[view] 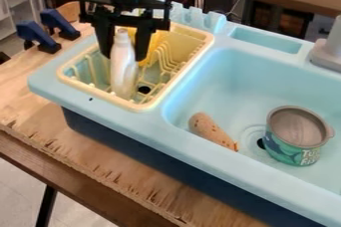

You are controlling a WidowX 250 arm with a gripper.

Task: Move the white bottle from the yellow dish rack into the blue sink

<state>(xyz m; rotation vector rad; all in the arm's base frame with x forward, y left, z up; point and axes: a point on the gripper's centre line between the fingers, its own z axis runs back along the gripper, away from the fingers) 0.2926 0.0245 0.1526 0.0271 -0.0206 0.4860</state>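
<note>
The black gripper (124, 56) hangs over the yellow dish rack (150, 102) at the upper left, one finger on each side of a pearly white bottle (123, 69). It is shut on the bottle's upper part. The bottle is nearly upright, with its narrow top between the fingers and its lower end down inside the rack. Behind the gripper is a yellow object (157, 39), partly hidden by the right finger.
In the light blue sink (220, 71) to the right lie a brownish, speckled elongated item (211, 129) and an open tin can (290, 144) near the drain. A grey faucet (328, 54) stands at the right edge. Blue clamps (39, 37) grip the wooden table (23, 91).
</note>
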